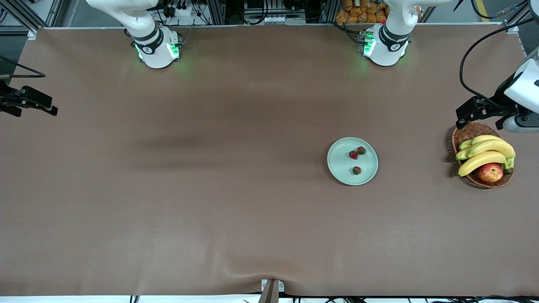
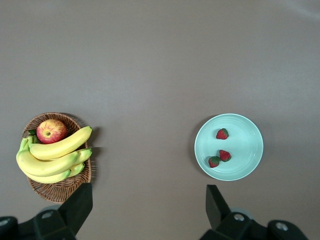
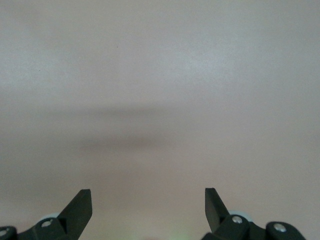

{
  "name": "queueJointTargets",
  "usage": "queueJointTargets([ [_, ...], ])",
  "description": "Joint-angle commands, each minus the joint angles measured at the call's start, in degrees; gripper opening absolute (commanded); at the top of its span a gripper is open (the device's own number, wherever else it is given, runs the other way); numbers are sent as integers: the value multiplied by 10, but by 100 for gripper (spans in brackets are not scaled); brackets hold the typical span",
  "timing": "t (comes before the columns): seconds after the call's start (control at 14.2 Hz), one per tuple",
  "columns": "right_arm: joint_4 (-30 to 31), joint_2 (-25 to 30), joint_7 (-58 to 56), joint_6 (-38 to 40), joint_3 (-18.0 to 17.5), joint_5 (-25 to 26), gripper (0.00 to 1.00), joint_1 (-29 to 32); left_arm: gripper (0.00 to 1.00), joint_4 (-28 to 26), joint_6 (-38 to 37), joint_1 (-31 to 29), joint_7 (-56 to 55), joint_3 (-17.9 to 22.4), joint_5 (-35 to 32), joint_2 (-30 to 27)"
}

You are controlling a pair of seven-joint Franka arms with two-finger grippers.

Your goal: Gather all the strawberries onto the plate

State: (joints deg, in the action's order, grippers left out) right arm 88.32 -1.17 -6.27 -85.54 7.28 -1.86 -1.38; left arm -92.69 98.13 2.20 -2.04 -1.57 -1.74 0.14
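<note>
Three small red strawberries (image 1: 353, 155) (image 1: 361, 150) (image 1: 356, 170) lie in the pale mint-green plate (image 1: 337, 168) on the brown table. The left wrist view shows them too (image 2: 222, 133) (image 2: 225, 155) (image 2: 214, 161), in the plate (image 2: 247, 145). My left gripper (image 1: 467, 115) hangs high over the table by the basket at the left arm's end, open and empty (image 2: 148, 200). My right gripper (image 1: 42, 105) waits high over the right arm's end of the table, open and empty (image 3: 148, 202), with only bare table under it.
A brown wicker basket (image 1: 467, 132) with bananas (image 1: 484, 153) and a red-yellow apple (image 1: 490, 172) stands near the left arm's end; it also shows in the left wrist view (image 2: 65, 189). The brown cloth has a ripple at the table's near edge (image 1: 236, 269).
</note>
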Motion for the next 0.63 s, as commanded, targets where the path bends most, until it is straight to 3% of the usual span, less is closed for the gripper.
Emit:
queueJointTargets([
  [0.0,12,13,10,-4,0,5,100,-3,100,8,-11,2,11,3,15,2],
  [0.56,13,13,10,-2,0,5,100,-3,100,9,-11,2,8,3,16,5],
])
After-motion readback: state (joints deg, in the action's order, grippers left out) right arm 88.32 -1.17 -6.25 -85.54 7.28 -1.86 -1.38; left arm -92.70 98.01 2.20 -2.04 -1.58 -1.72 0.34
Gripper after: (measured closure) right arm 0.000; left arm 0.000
